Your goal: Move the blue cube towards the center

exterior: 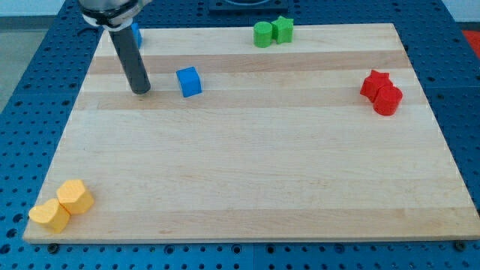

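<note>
the blue cube [189, 82] sits in the upper left of the frame, on the wooden counter [247, 172], well up and left of the counter's middle; it stands alone, nothing touching it; my tip [141, 91] rests on the counter just to the cube's left, near it but apart, with a strip of bare wood between the two; the dark rod rises from the tip, leaning up and left to the arm's body at the frame's top left corner; there is no claw on this arm, only the rod, so nothing is held and there is no opening to tell of.

behind the rod, at the counter's top left edge, a second blue block [136, 34] shows only as a sliver; its shape cannot be made out; at the top edge, a little right of the middle, a green cylinder [262, 34] and a green star [283, 29] stand side by side, touching or nearly so; at the right of the frame a red star [375, 83] and a red cylinder [388, 100] sit pressed together, the cylinder lower and to the right; in the lower left corner two yellow blocks huddle together, a yellow hexagon [75, 196] and, below and left of it at the counter's very corner, a yellow block [49, 216] whose shape is unclear; the counter lies on a blue perforated base [30, 90].
</note>
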Action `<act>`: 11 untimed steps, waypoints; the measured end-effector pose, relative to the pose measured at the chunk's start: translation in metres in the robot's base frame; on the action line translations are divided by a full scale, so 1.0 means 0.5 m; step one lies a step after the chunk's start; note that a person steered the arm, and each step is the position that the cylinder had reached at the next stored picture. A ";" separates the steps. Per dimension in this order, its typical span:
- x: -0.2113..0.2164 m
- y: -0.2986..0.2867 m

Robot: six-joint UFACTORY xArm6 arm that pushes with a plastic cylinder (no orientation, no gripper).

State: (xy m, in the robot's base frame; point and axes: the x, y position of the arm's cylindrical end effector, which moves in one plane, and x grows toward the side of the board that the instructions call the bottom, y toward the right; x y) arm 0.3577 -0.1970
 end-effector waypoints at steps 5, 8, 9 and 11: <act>-0.024 0.100; 0.002 0.182; 0.020 0.182; 0.007 0.253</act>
